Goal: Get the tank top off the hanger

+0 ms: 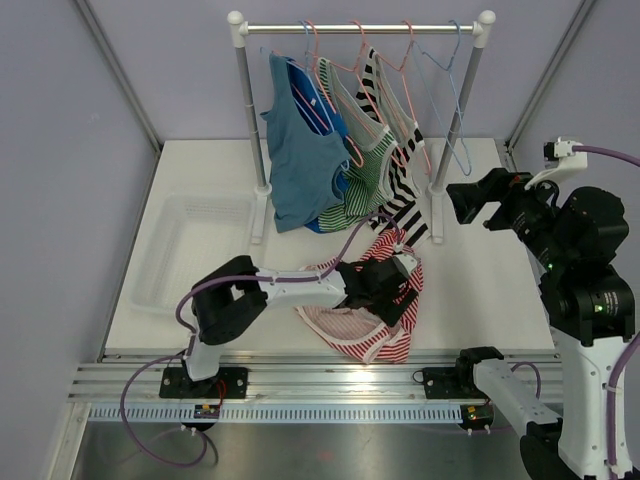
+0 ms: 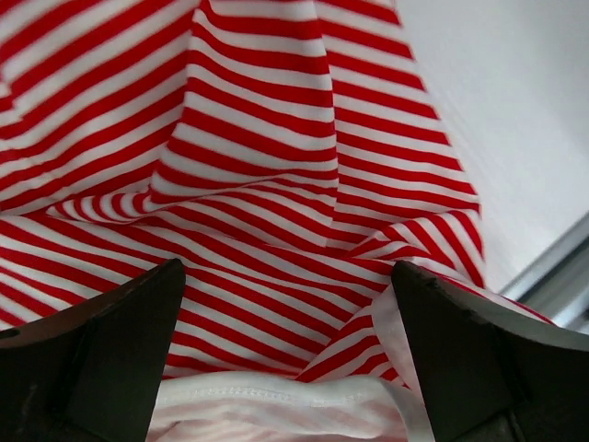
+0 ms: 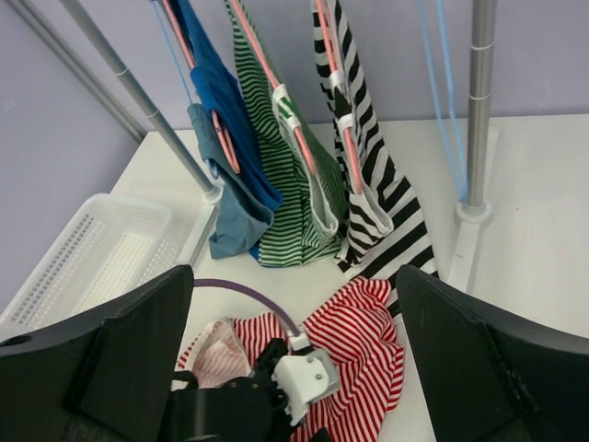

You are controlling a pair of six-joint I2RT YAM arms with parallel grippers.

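Basket: well left of the left gripper.
Left arm: stretched low rightward, wrist tipped down, fingers spread wide.
Red-striped tank top: crumpled beneath and between those fingers, touching neither.
Right gripper: raised, facing the rack, spread wide, nothing held.

Overhead cam sat high at the near side, looking down and forward across the white table to the metal clothes rail at the back. Left wrist cam was jammed right up against the red-and-white striped fabric. Right wrist cam hung well back, facing the rail, and shared rail, fabric and the white mesh basket with the overhead view.
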